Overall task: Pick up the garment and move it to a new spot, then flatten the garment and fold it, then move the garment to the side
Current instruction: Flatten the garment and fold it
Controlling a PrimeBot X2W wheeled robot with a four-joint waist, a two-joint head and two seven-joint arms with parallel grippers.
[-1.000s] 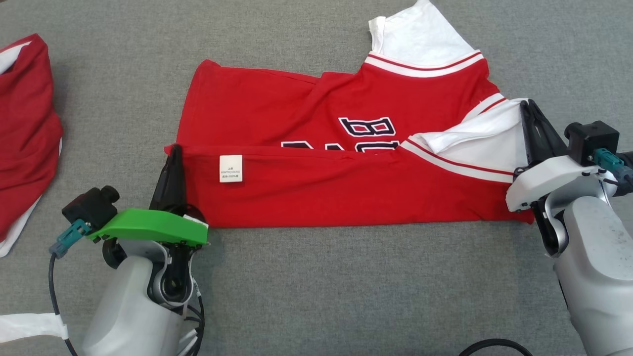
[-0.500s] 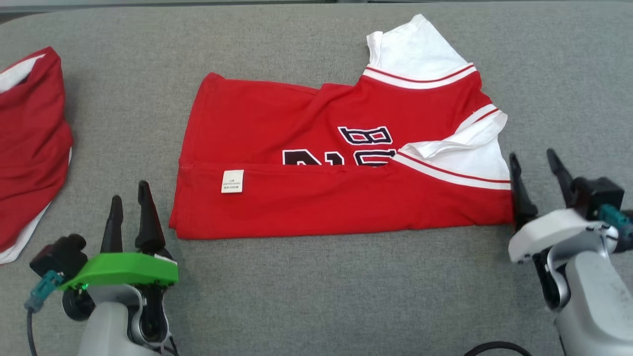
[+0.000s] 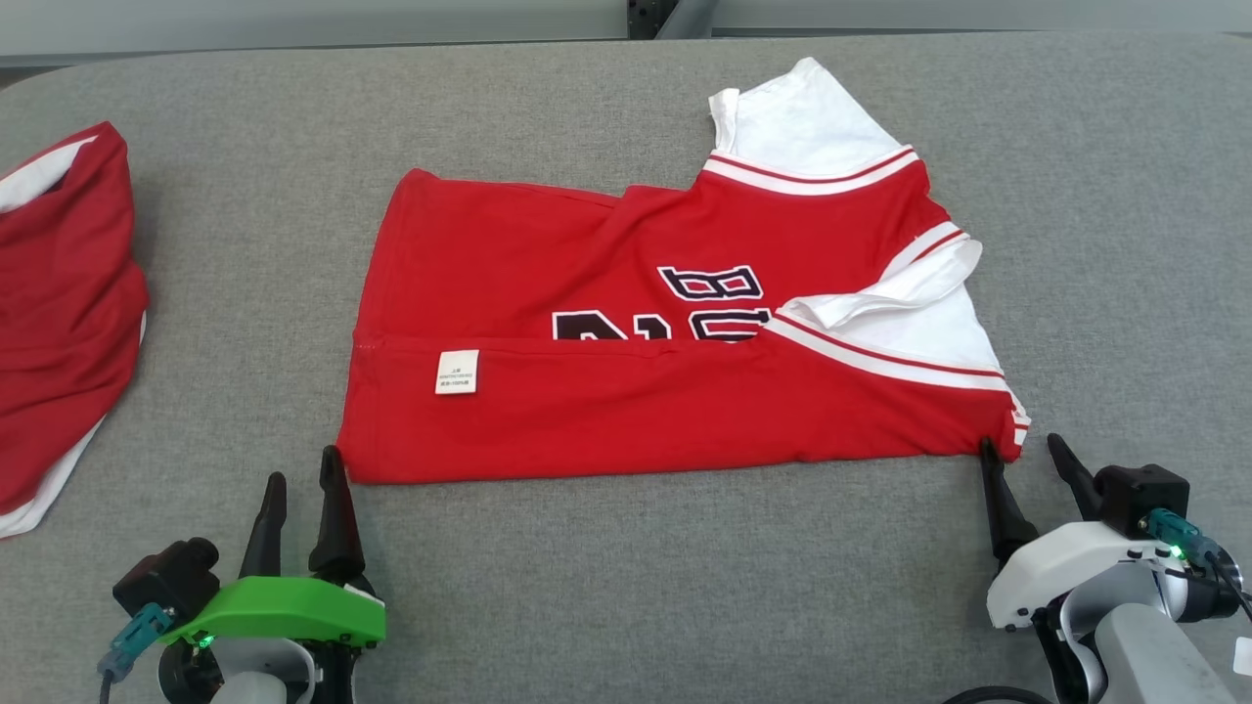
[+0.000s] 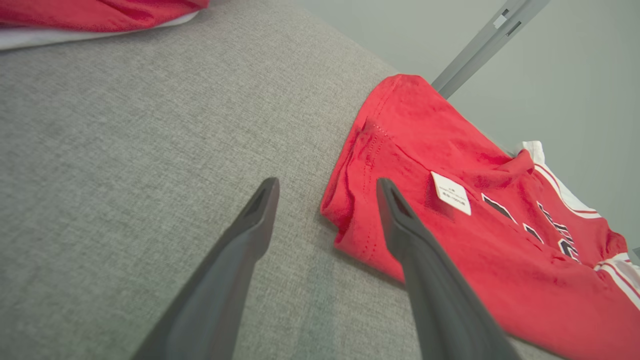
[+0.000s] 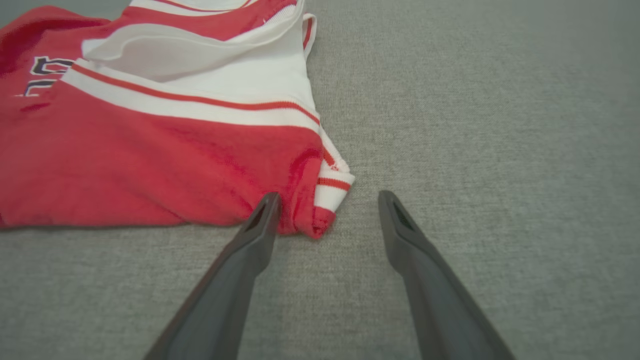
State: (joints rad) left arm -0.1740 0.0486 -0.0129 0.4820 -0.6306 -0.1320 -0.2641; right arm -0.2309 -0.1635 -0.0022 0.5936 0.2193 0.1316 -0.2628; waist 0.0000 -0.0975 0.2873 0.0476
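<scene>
Garment (image 3: 646, 391) folded, left gripper (image 3: 304, 463), right gripper (image 3: 1020, 442) spread empty, second shirt (image 3: 59, 323) in head view

I've got the garment (image 3: 636, 293) lying folded mid-table (image 3: 626, 587), near half laid over the far half, with the tag (image 3: 457, 372) on top toward the left end. My left pincer (image 3: 304, 465) sits just in front of its near-left corner and my right pincer (image 3: 1020, 443) just in front of its near-right corner, each corner lying ahead between that pincer's fingers. A second garment (image 3: 59, 313) lies well apart at the table's left edge.
</scene>
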